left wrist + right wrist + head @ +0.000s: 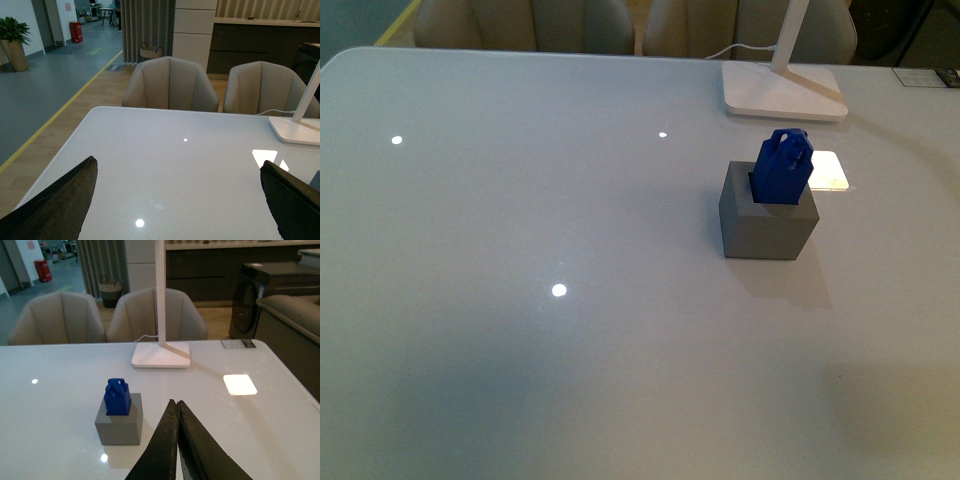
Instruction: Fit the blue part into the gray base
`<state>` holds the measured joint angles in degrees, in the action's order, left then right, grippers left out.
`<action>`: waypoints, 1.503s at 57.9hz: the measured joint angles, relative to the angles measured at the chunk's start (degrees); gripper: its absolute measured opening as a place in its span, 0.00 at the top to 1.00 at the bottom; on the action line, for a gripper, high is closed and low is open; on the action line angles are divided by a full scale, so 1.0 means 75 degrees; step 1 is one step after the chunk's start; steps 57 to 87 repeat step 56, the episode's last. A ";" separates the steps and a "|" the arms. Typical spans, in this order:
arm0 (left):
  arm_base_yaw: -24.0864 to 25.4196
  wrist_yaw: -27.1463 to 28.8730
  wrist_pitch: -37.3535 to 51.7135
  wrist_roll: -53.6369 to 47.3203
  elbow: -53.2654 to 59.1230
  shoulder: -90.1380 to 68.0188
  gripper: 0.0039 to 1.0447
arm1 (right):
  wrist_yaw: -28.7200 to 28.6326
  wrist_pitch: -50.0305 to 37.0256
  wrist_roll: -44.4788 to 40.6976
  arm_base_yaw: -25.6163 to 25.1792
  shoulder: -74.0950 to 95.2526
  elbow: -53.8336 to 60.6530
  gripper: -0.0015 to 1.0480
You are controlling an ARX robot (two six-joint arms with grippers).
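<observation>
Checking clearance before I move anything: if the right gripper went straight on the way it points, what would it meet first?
Probably the white lamp base. The right gripper, jaws shut, points past the gray base, which sits off to one side. Depth is unclear.

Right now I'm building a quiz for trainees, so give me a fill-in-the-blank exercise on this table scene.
1. The blue part stands in the hole of the gray ____.
2. The right gripper is ____, with nothing between its fingers.
3. The left gripper is ____, its fingers wide apart.
4. Behind the base stands a white ____.

Missing words: base; shut; open; lamp
</observation>
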<state>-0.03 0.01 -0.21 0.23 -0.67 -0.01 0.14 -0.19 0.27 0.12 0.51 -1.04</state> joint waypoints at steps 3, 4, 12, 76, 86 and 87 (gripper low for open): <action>0.0000 -0.0003 0.0000 0.0000 0.0000 0.0000 0.07 | -0.0003 0.0003 0.0000 0.0003 -0.0009 0.0000 0.98; 0.0000 -0.0003 0.0000 0.0000 0.0000 0.0000 0.07 | -0.0003 0.0006 0.0000 0.0000 -0.0012 0.0000 0.98; 0.0000 -0.0003 0.0000 0.0000 0.0000 0.0000 0.07 | -0.0003 0.0012 -0.0012 0.0000 -0.0017 0.0000 0.82; 0.0000 0.0000 0.0000 0.0000 0.0000 0.0000 0.07 | -0.0003 0.0012 -0.0012 0.0000 -0.0020 0.0000 0.09; 0.0000 0.0000 0.0000 0.0000 0.0000 0.0000 0.07 | -0.0003 0.0012 -0.0012 0.0000 -0.0020 0.0000 0.09; 0.0000 0.0000 0.0000 0.0000 0.0000 0.0000 0.07 | -0.0003 0.0012 -0.0012 0.0000 -0.0020 0.0000 0.09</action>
